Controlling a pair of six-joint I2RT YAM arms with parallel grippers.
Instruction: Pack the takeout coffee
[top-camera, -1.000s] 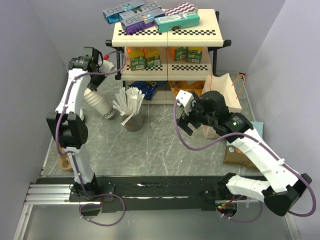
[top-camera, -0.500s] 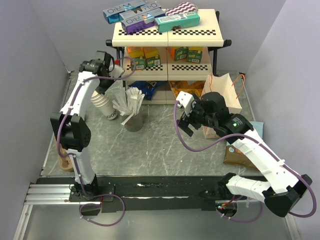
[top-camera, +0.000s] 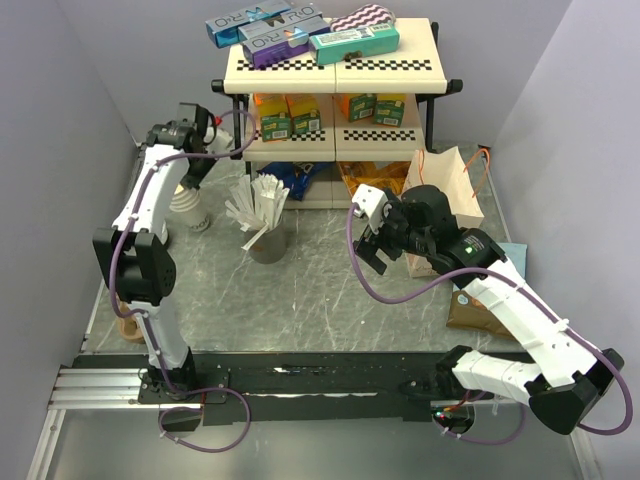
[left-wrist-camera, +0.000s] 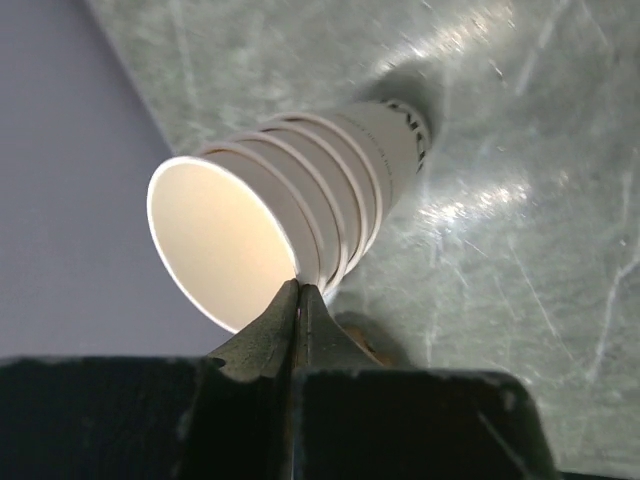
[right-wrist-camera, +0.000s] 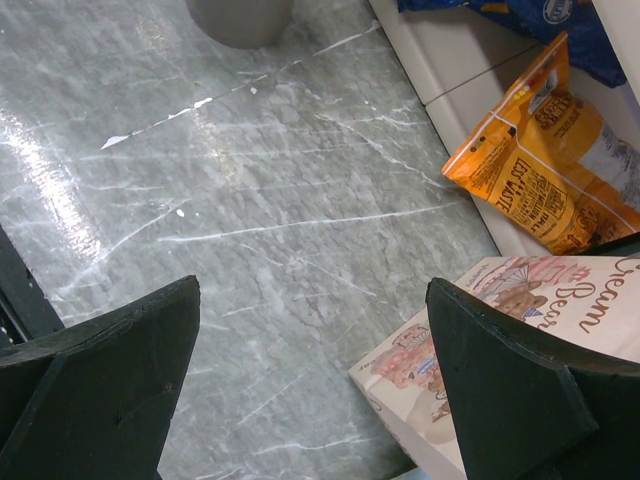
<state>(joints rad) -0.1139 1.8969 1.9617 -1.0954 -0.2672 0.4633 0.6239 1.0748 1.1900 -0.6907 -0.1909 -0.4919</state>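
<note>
The left end effector was closed on the rolled rim of the uppermost takeout coffee cup. That cup sat nested in a cup stack at the upper left of the overhead view, near the left wall and left of the grey cup of white sticks. Over the preceding second the stack had changed from leaning toward the left wall to standing nearer upright, and its base had shifted left on the bench. Judgement: the grip was established, but the gripped cup had not separated from the stack, since the wrist view showed several rims tightly nested below it. The right end effector stood wide open and empty over bare bench at centre right, near the paper bag. Extracting one cup and moving it to the bag, the likely container, remained to be done.
</note>
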